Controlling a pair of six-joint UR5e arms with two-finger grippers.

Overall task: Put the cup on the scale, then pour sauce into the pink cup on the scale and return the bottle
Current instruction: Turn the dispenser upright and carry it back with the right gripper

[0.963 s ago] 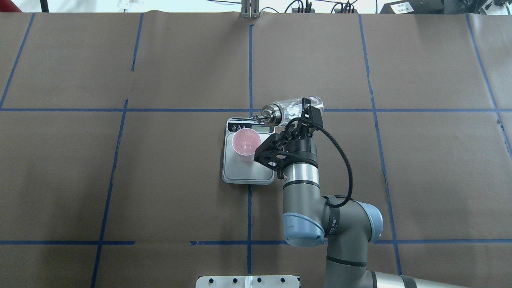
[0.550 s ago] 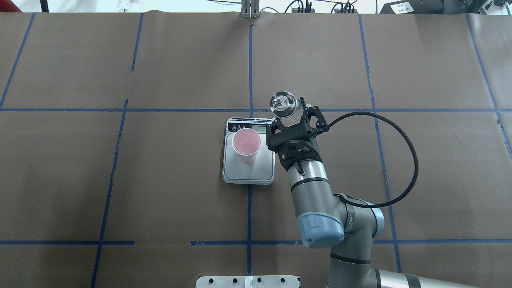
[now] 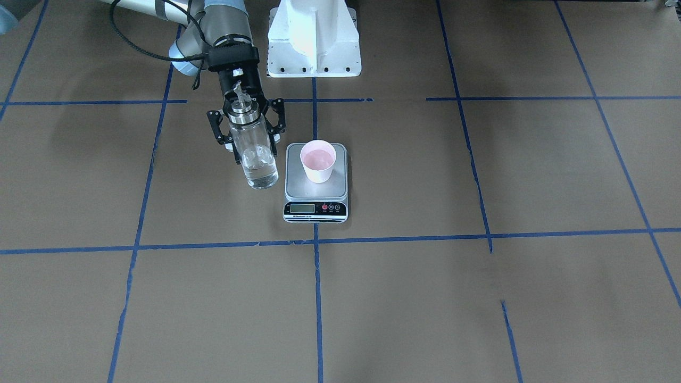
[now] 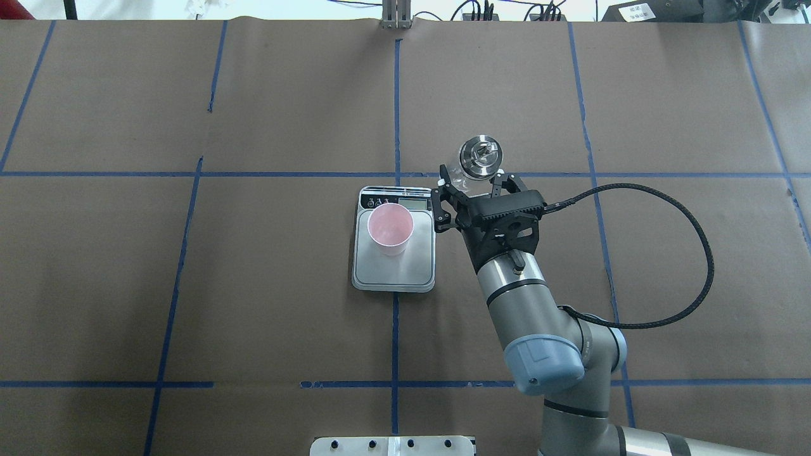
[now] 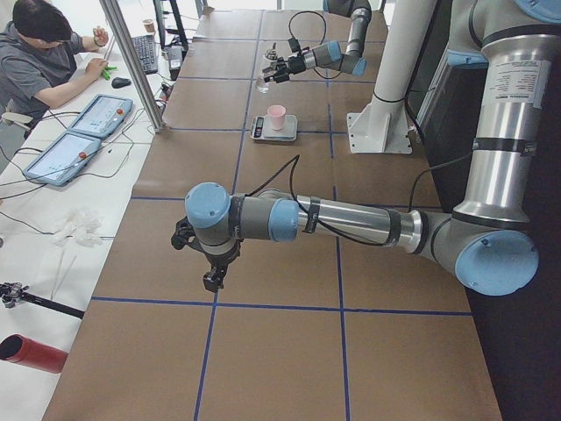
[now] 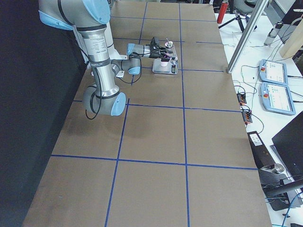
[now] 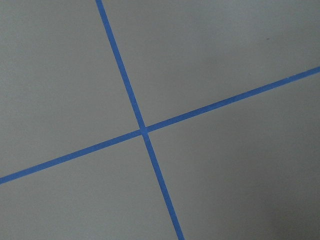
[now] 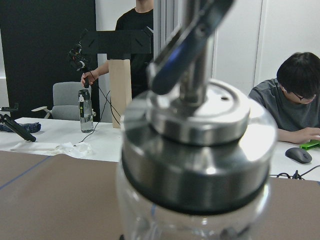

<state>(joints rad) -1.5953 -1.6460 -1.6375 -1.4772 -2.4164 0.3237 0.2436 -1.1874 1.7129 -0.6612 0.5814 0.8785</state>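
The pink cup stands upright on the scale, whose plate is silver and whose display strip is black; both show in the front view too, cup and scale. My right gripper is shut on the clear glass bottle and holds it upright just to the right of the scale, apart from the cup. A little clear sauce lies at the bottle's bottom. The silver cap fills the right wrist view. My left gripper shows only in the left side view; I cannot tell its state.
The table is brown paper with blue tape lines. The white robot base stands at the near edge. My left arm stretches low over the table's left end. An operator sits at a side table with tablets beyond the far edge.
The bottle has turned from lying tipped, spout toward the cup, to upright. My right gripper has carried it to the right, away from the scale. The cup has not moved.
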